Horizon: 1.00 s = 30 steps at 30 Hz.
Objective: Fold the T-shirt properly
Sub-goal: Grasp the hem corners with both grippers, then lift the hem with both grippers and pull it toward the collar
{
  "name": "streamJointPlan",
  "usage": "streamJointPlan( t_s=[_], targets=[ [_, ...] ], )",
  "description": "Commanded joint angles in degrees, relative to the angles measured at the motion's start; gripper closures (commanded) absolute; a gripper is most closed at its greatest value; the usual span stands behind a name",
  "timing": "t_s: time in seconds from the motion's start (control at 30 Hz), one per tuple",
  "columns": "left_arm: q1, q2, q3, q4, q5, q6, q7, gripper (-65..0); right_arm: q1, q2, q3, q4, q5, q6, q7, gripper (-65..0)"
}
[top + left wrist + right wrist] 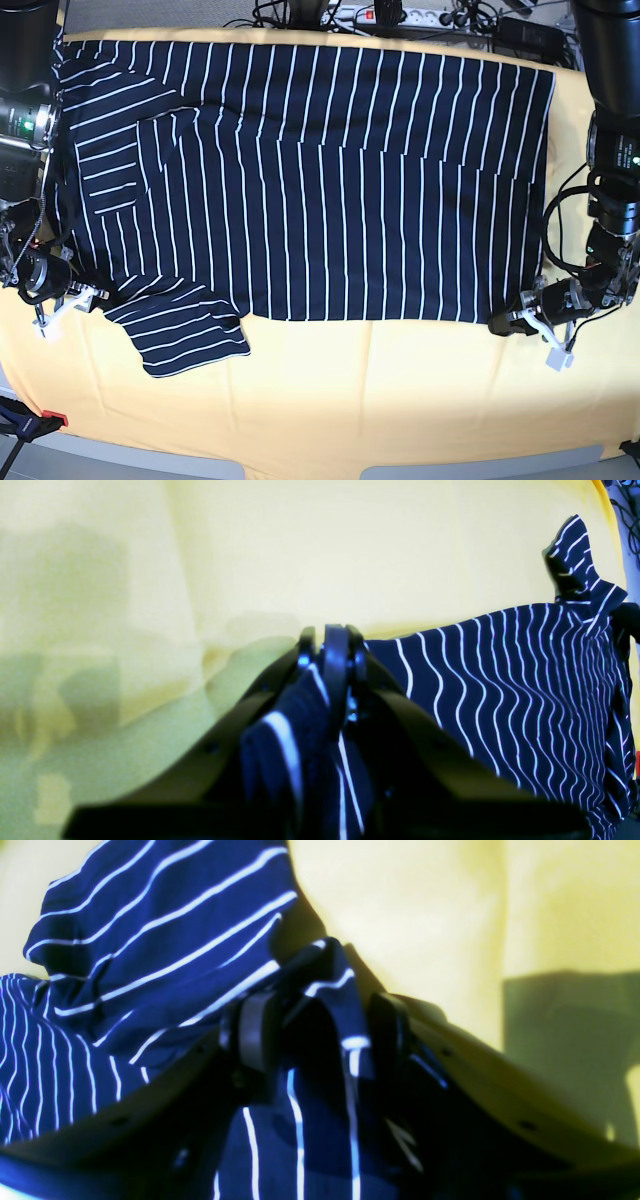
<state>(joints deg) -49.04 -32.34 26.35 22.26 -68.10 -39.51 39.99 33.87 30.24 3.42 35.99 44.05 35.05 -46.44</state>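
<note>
A dark navy T-shirt (330, 190) with thin white stripes lies spread across a yellow-orange cloth (380, 400) covering the table, its body folded into a broad rectangle that reaches from the far edge to about mid-table, one short sleeve (185, 335) splayed out toward the near left of the base view. Both arms reach down low at the shirt's near corners, their wrists bent toward the fabric from opposite sides. The left gripper (332, 645), at the right of the base view, sits at the near right corner of the shirt with its jaws pressed together on a pinch of striped fabric; its wrist camera shows the cloth bunched between the black fingers (345, 650), with the rest of the shirt stretching away to the right. The right gripper (320, 1030), at the left edge of the base view beside the sleeve, has its jaws spread apart, and a fold of the striped fabric rises between them, draped close against the grey pad (252, 1032) on one side. A tangle of cables (400, 15) and a power strip (375, 14) lie beyond the far edge of the table.
</note>
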Motion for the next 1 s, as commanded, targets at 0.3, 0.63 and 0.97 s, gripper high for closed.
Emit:
streamJointPlan(
  t_s=[0.3, 0.63, 0.97],
  targets=[
    [-2.1, -0.7, -0.2, 0.6, -0.7, -0.5, -2.7, 0.0, 1.7, 1.9, 0.2, 0.7, -4.0, 0.1, 6.0, 0.0],
    [-2.1, 0.3, -0.2, 0.6, 12.8, -0.5, -18.3, 0.0, 2.2, 1.5, 0.2, 0.7, -14.4, -4.0, 16.5, 0.0],
    [-2.4, 3.1, -0.2, 0.6, 18.6, -0.5, -25.4, 0.0, 8.0, 1.5, 0.2, 0.7, -16.6, -4.5, 17.2, 0.0]
  ],
)
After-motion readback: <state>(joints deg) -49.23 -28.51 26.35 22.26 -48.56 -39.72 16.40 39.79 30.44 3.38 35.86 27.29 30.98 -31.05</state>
